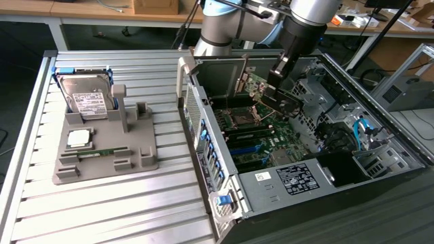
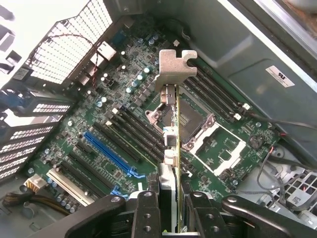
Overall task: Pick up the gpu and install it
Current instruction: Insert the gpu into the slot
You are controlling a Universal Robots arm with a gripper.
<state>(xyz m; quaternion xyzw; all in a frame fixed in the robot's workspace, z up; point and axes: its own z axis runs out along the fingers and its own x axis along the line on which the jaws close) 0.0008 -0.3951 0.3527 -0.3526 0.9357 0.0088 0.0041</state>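
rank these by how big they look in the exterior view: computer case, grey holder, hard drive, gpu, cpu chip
1. computer case
2. grey holder
3. hard drive and gpu: these look alike, and the gpu is seen at a slant, so they are not ranked
4. cpu chip

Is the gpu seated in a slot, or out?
Out: the gpu hangs edge-on, clamped in the gripper, above the motherboard and not touching it.
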